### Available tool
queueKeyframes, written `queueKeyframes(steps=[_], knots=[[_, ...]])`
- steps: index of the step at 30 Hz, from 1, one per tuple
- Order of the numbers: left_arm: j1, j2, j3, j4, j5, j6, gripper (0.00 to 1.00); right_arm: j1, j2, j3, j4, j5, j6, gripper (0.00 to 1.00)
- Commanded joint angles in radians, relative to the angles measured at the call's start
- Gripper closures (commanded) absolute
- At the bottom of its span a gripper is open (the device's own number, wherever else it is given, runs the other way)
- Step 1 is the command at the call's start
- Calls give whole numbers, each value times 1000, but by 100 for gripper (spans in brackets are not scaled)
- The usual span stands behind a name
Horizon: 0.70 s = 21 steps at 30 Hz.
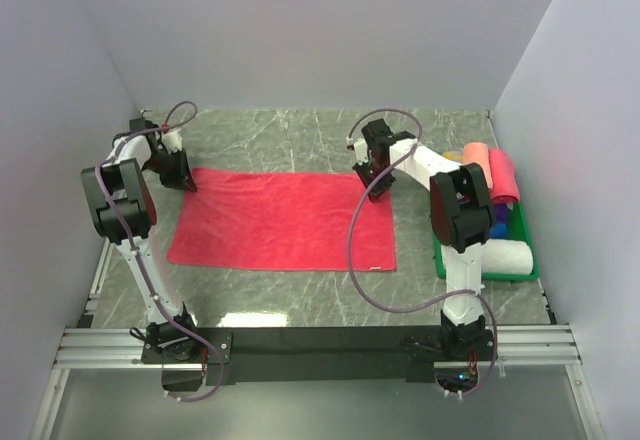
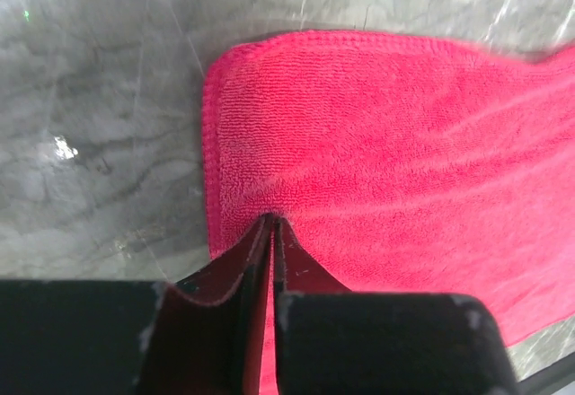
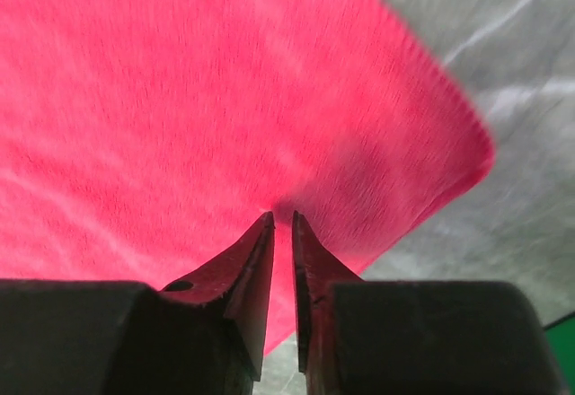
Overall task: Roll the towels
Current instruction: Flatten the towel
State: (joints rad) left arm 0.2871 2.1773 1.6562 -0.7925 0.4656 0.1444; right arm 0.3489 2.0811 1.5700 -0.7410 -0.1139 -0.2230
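Nipped a small fold of the red towel [image 1: 285, 222] between the tips of the left gripper [image 2: 272, 220], closed almost tight on the cloth at the far left corner. Had the right gripper [image 3: 280, 217] just inside the far right corner, tips slightly apart with no cloth pinched between them. Judged the step as letting go of the far corners with the towel laid flat. Best to open both grippers, lift them clear, and keep the towel flat for a straight, tight first turn. Risked a skewed, slack roll otherwise. Found the towel flat on the table [image 1: 300, 140], spread from both grippers toward the arm bases, with rolled towels [image 1: 503, 175] in a green tray [image 1: 528, 257] off to the right.
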Motion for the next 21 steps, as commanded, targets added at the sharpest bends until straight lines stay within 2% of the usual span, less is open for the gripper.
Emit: queueKeyframes(steps=[1, 5, 8, 12, 15, 19, 21], knots=[[1, 9, 69, -36, 22, 20, 87, -17, 17, 88, -21, -18, 10, 78], [1, -69, 86, -39, 131, 81, 72, -45, -64, 91, -11, -61, 8, 71], [1, -102, 119, -4, 136, 77, 65, -99, -76, 139, -35, -87, 27, 69], [3, -42, 204, 10, 108, 41, 61, -146, 17, 263, -109, -93, 42, 69], [3, -5, 263, 15, 99, 46, 58, -151, 52, 288, -130, -90, 44, 68], [1, 10, 283, 59, 62, 53, 49, -151, 77, 283, -113, -78, 51, 61], [1, 30, 298, 53, 53, 57, 48, -153, 102, 295, -118, -76, 53, 59]])
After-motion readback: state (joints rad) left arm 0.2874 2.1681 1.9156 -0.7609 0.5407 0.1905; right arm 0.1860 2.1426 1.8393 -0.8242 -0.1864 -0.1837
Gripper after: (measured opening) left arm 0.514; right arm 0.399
